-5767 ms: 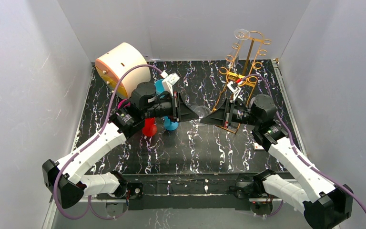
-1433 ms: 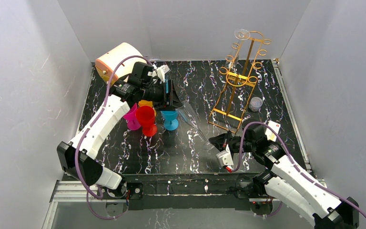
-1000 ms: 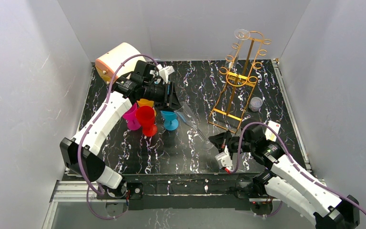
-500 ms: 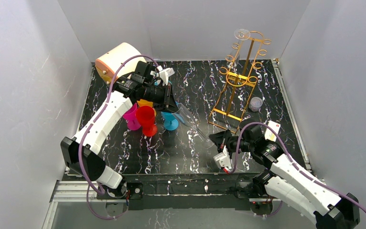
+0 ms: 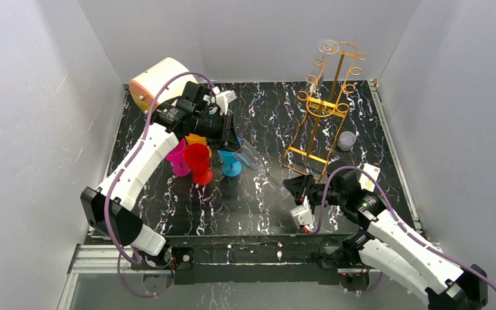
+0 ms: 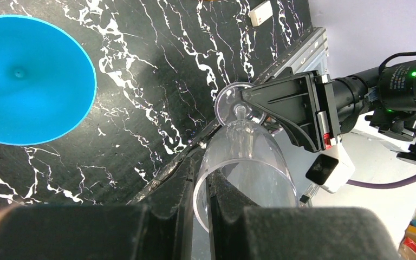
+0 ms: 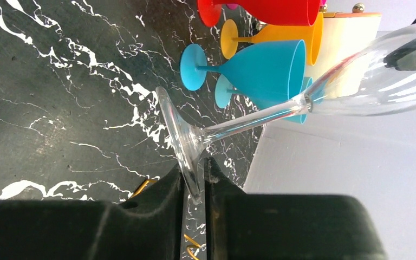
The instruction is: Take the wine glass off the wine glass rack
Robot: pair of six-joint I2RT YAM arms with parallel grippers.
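wine glass [image 5: 253, 158] tilted above black table [image 5: 258, 216], off wine glass rack [image 5: 323, 116] — left pincer [image 6: 200, 181] pinches its rim; right pincer [image 7: 194, 181] narrow round foot, grip unclear — grey walls [image 5: 32, 97].

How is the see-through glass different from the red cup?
The clear wine glass is see-through; the red cup is solid red. The clear wine glass is held tilted; the red cup stands upright on the table. Both have a bowl, stem and round foot.
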